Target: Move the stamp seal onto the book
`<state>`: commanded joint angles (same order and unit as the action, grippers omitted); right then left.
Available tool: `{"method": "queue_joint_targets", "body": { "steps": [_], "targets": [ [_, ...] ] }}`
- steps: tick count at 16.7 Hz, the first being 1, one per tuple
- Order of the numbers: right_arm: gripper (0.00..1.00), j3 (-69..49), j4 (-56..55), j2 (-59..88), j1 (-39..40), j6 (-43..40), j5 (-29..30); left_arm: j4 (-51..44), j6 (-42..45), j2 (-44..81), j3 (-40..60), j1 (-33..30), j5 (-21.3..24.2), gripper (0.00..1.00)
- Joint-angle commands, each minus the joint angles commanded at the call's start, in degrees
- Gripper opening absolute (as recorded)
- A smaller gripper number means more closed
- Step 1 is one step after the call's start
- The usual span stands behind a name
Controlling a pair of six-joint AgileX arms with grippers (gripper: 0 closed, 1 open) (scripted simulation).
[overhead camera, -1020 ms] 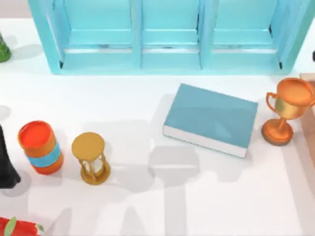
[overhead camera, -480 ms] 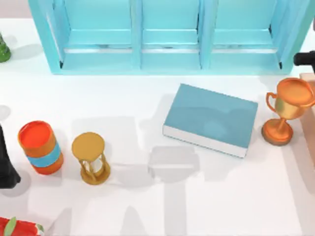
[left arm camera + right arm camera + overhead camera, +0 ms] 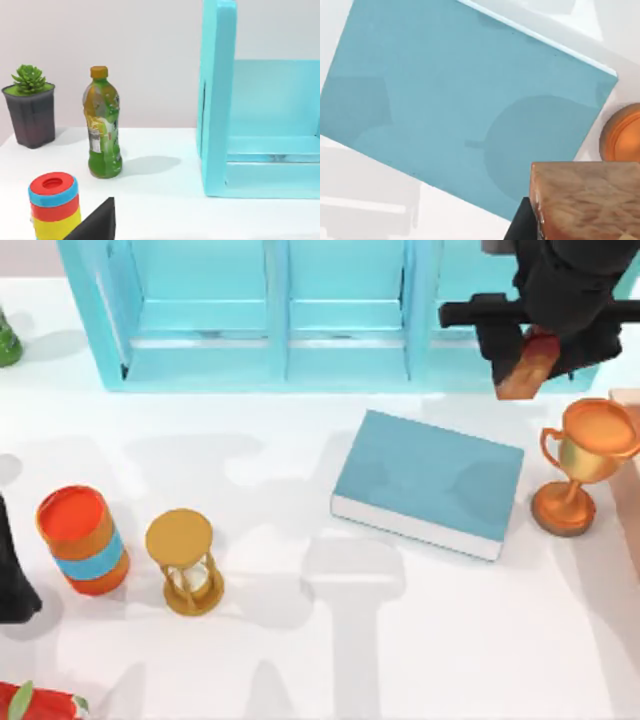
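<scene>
The stamp seal (image 3: 522,372), a tan-brown block with a dark red top, hangs tilted in the air with my right gripper (image 3: 528,358) shut on it. It sits in front of the shelf unit, just beyond the book's far right corner. The book (image 3: 428,480) lies flat on the table right of centre, teal cover up and white page edges toward the front. In the right wrist view the stamp seal's base (image 3: 590,200) hovers over the book (image 3: 445,90) near one corner. My left arm (image 3: 10,570) stays parked at the table's left edge.
A large light-blue shelf unit (image 3: 330,310) spans the back. An orange trophy cup (image 3: 583,465) stands right of the book. A golden hourglass (image 3: 185,560) and an orange-blue cylinder (image 3: 83,538) stand at the left. A green bottle (image 3: 104,130) and potted plant (image 3: 31,107) are far left.
My right arm has come into the top view from the right edge, carrying the stamp seal leftward to just beyond the book's far right corner. Nothing on the table has moved.
</scene>
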<state>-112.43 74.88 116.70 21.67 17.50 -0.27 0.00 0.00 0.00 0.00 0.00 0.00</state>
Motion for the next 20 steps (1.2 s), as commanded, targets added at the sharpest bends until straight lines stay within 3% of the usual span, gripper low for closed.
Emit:
{"method": "queue_joint_targets", "body": {
  "steps": [4, 8, 20],
  "targets": [
    [0.00, -8.01, 0.51, 12.11, 5.60, 7.05, 0.24, 0.00, 0.00, 0.00, 0.00, 0.00, 0.00, 1.00],
    [0.00, -10.65, 2.76, 18.38, 6.04, 11.57, 0.69, 0.00, 0.00, 0.00, 0.00, 0.00, 0.00, 1.00],
    [0.00, -12.04, 4.08, 18.65, 5.99, 11.69, 0.76, 0.00, 0.00, 0.00, 0.00, 0.00, 0.00, 1.00]
  ]
}}
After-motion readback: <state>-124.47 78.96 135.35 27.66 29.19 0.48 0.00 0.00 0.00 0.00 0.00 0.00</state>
